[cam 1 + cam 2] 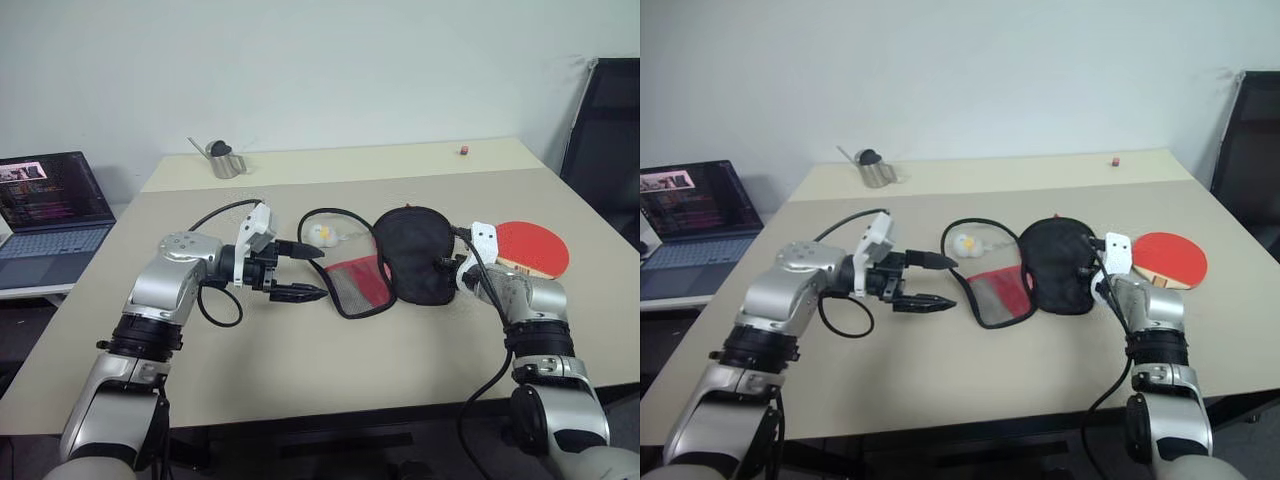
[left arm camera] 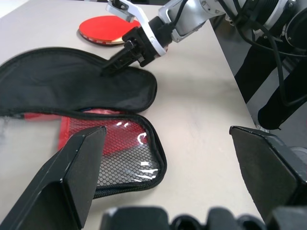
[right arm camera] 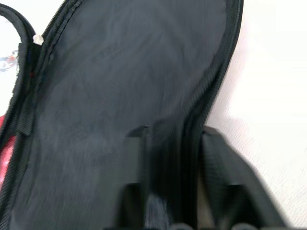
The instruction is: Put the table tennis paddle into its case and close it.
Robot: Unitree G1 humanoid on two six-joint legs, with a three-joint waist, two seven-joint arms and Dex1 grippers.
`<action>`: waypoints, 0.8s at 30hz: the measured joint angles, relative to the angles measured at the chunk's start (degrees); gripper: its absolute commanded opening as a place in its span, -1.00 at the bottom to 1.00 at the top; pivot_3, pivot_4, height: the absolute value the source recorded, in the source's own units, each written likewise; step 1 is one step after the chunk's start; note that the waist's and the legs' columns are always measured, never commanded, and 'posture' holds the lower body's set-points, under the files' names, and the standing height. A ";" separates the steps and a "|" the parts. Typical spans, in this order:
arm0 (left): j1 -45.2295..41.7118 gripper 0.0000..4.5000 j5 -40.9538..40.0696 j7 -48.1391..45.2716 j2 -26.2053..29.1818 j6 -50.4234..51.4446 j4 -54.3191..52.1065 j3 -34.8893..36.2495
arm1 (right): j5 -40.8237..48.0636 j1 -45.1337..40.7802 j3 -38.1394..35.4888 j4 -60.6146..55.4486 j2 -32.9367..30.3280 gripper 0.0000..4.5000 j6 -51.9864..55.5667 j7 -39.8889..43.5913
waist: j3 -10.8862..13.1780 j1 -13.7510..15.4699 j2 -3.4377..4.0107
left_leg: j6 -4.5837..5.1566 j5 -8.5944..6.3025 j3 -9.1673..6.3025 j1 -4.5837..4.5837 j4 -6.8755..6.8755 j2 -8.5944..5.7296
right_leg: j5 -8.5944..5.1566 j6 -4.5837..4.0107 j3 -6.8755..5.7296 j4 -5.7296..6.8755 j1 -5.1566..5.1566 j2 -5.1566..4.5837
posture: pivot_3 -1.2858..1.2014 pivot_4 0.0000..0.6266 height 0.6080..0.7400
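Observation:
The case (image 1: 415, 250) lies unzipped on the table, its black flap spread toward the right and its red half with the mesh pocket (image 1: 360, 283) toward the left. The table tennis paddle (image 1: 535, 245) rests red face up on the table just right of the case. My right gripper (image 1: 445, 265) is at the black flap's right edge; in the right wrist view its fingers (image 3: 218, 158) stand apart with the flap's zip edge between them. My left gripper (image 1: 322, 272) hovers open just left of the mesh pocket (image 2: 120, 153), holding nothing.
A small white and yellow object (image 1: 322, 233) lies within the case's left half. A metal cup (image 1: 225, 160) and a tiny red item (image 1: 464, 150) sit at the table's far edge. A laptop (image 1: 50, 215) stands left, a black chair (image 1: 605, 140) right.

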 measured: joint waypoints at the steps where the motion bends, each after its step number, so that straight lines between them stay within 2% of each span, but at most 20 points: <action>1: 0.30 1.00 0.00 0.20 0.00 0.05 -0.04 0.01 | -0.35 -0.11 0.24 0.53 -0.23 0.38 -1.06 0.07 | 0.00 0.01 0.00 | 0.00 0.00 0.03 -0.01 0.00 0.00 | 0.00 0.00 0.03 0.00 -0.03 0.00 | 0.03 -0.52 1.00; 5: 0.88 1.00 -0.11 0.75 0.00 0.29 -1.22 0.32 | -1.40 -0.67 0.94 2.02 -1.40 0.99 -4.62 1.61 | 0.01 0.01 -0.01 | 0.00 0.00 0.10 -0.04 -0.01 0.01 | 0.00 0.01 0.09 0.01 -0.10 0.00 | 0.03 -0.52 1.00; 8: 1.71 1.00 -0.53 1.59 0.00 0.53 -2.60 1.05 | -1.21 -0.73 1.02 0.05 -2.97 0.99 -4.97 3.61 | 0.01 0.00 -0.01 | 0.00 0.00 0.13 -0.04 -0.02 0.01 | 0.00 0.01 0.13 0.00 -0.12 0.00 | 0.03 -0.52 1.00; 14: 2.82 1.00 -1.61 3.57 -0.21 1.15 -5.23 2.37 | 0.18 4.87 1.63 -14.24 -7.39 0.99 -1.47 6.31 | -0.01 0.34 -0.04 | 0.01 -0.01 0.11 -0.09 -0.01 0.02 | 0.00 0.01 0.11 -0.02 -0.12 0.01 | 0.03 -0.52 1.00; 17: 3.36 1.00 -1.63 6.40 -1.93 0.75 -7.54 2.56 | -1.34 9.93 1.06 -20.01 -8.90 0.99 0.02 3.46 | -0.01 0.74 -0.05 | 0.01 -0.01 0.12 -0.09 0.00 0.01 | 0.01 0.02 0.13 -0.02 -0.12 0.00 | 0.03 -0.52 1.00; 24: 3.72 1.00 -2.20 8.30 -4.29 1.20 -10.78 2.25 | -3.96 15.67 -3.72 -27.29 -7.48 0.99 3.19 -6.50 | 0.00 0.78 -0.06 | 0.02 0.00 0.20 -0.02 0.00 0.05 | 0.01 0.02 0.20 0.06 -0.11 0.05 | 0.03 -0.52 1.00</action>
